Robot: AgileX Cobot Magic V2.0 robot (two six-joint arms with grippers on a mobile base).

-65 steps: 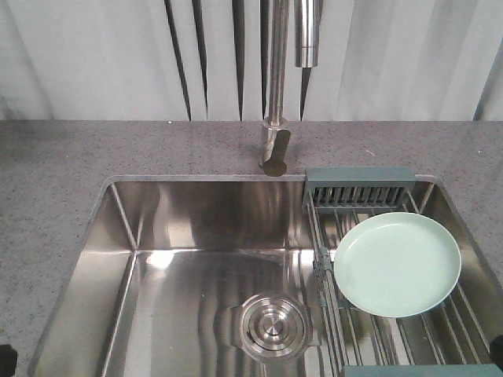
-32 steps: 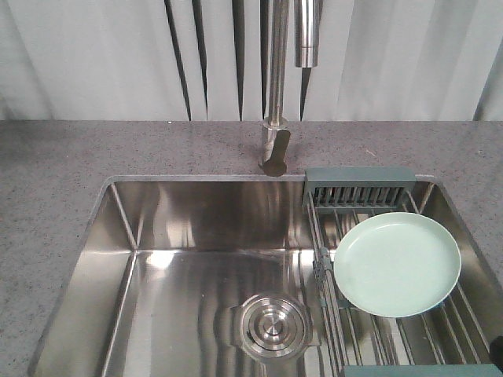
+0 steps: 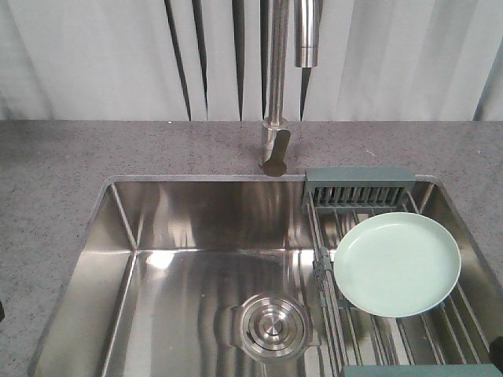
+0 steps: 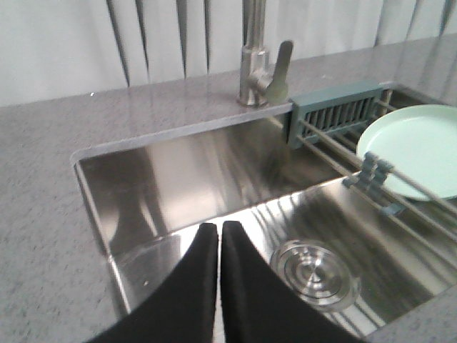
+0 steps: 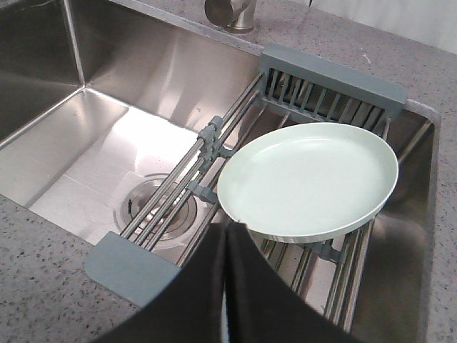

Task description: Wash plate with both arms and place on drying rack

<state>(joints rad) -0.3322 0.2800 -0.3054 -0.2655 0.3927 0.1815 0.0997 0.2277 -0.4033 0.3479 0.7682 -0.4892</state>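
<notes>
The pale mint-green plate (image 3: 397, 263) lies flat on the wire bars of the drying rack (image 3: 359, 187), which spans the right side of the sink. In the left wrist view my left gripper (image 4: 218, 227) is shut and empty, hovering over the sink's front left, well left of the plate (image 4: 418, 146). The right wrist view has my right gripper (image 5: 225, 227) shut with nothing in it, its tips just in front of the plate's (image 5: 307, 175) near rim, above the rack bars (image 5: 178, 189). Only a dark sliver of the right arm (image 3: 497, 349) shows in the front view.
The steel sink basin (image 3: 196, 251) has a round drain (image 3: 271, 326) at its middle. A chrome faucet (image 3: 275, 86) with a lever stands behind it on the speckled grey countertop (image 3: 55, 181). The rack's near plastic end piece (image 5: 132, 270) rests on the front edge.
The dark piece of the left arm at the front view's lower left corner has drawn back almost out of frame. The plate and rack have not moved.
</notes>
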